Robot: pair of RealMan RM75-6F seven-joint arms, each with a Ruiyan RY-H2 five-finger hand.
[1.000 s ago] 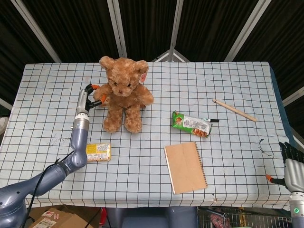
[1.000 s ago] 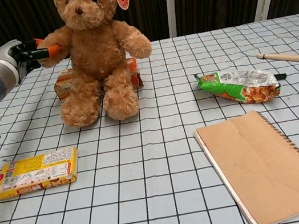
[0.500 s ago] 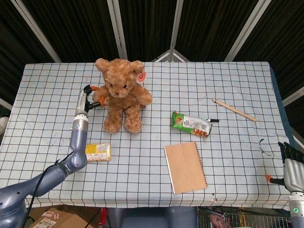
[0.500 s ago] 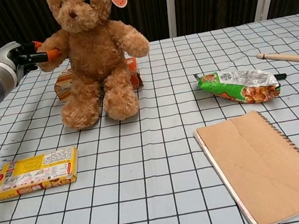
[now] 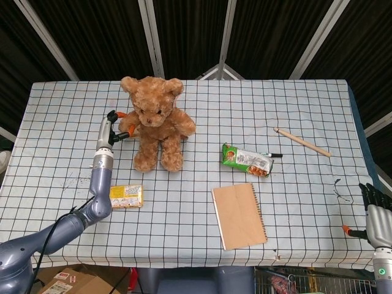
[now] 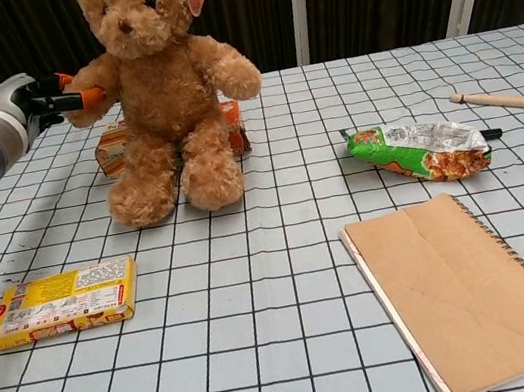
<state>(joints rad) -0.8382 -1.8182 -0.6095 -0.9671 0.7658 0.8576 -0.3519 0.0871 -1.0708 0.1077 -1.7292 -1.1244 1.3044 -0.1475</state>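
A brown teddy bear (image 5: 157,125) (image 6: 161,82) sits upright on the checked tablecloth (image 5: 55,122), leaning slightly to the left. My left hand (image 5: 114,126) (image 6: 34,100) pinches the bear's outstretched paw between its orange-tipped fingers. An orange box (image 6: 113,150) stands right behind the bear, mostly hidden by it. My right hand (image 5: 375,212) hangs past the table's near right corner, fingers apart and holding nothing; only the head view shows it.
A yellow packet (image 5: 127,196) (image 6: 62,300) lies near my left forearm. A green snack bag (image 5: 247,160) (image 6: 417,150) lies on a black pen. In front of it is a brown spiral notebook (image 5: 239,215) (image 6: 472,291). A wooden stick (image 5: 302,141) (image 6: 509,102) lies far right.
The bear has shifted and tilted a little to the left, its head and tag moving with it, held by my left hand. The right hand stayed put.
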